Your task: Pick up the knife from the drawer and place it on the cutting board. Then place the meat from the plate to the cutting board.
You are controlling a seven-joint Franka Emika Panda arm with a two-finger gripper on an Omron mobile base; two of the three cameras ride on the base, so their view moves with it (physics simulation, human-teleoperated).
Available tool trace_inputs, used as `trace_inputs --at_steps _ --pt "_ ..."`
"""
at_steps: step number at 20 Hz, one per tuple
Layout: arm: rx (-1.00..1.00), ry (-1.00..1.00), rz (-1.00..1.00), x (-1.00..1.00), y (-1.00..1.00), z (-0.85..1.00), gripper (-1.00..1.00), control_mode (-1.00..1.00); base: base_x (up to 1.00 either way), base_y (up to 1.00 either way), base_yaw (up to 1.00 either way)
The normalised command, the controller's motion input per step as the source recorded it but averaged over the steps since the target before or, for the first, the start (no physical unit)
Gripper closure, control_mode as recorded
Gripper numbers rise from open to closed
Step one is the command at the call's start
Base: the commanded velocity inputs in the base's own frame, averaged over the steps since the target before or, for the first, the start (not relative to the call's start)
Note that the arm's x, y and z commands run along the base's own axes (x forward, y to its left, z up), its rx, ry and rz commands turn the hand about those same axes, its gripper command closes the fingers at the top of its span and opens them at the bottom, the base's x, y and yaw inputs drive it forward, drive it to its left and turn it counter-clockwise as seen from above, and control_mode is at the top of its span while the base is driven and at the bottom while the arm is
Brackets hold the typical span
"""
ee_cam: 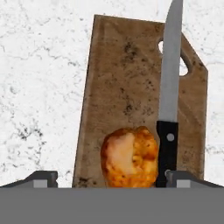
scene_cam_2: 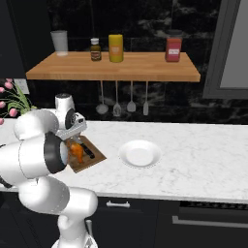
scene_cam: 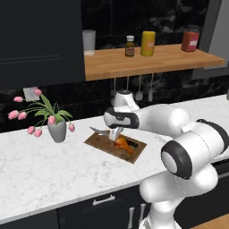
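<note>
Meat [ee_cam: 130, 156]: orange-red chunk lying on the near end of the cutting board, just beside the knife handle; judged set down here as the task's second item.
Vase of pink tulips [scene_cam: 57, 129]: far left on the marble counter, well apart from the board; no hindrance.
Cutting board [ee_cam: 118, 87]: flat on the white marble counter [scene_cam: 40, 165], bare wood open ahead of the meat, hanging hole at the far end.
Knife [ee_cam: 169, 87]: lengthwise along one side of the board, black handle near the meat, silver blade running over the hole and past the far edge.
Gripper [ee_cam: 112, 177]: spread wide, pinching nothing, fingertips either side of the meat and just above it; looks like a release.
Room to move: open space straight above the board; wall shelf [scene_cam_2: 114, 65] with bottles higher up, well clear.
White plate [scene_cam_2: 140, 154]: bare, right of the board, apart from it.
Task state: both items on the board, seemingly done apart from lifting away.
</note>
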Motion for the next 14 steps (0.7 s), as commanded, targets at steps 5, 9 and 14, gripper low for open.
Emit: trace_inputs --at_steps 5,9,14 --pt "0.0 -0.21 0.0 -0.75 -0.2 0.47 -1.0 -1.0 0.0 0.0 0.0" --pt "0.0 -0.25 0.0 -0.79 -0.18 0.48 -1.0 -1.0 0.0 0.0 0.0" --pt "0.0 -0.25 0.0 -0.7 -0.06 0.5 -1.0 -1.0 0.0 0.0 0.0"
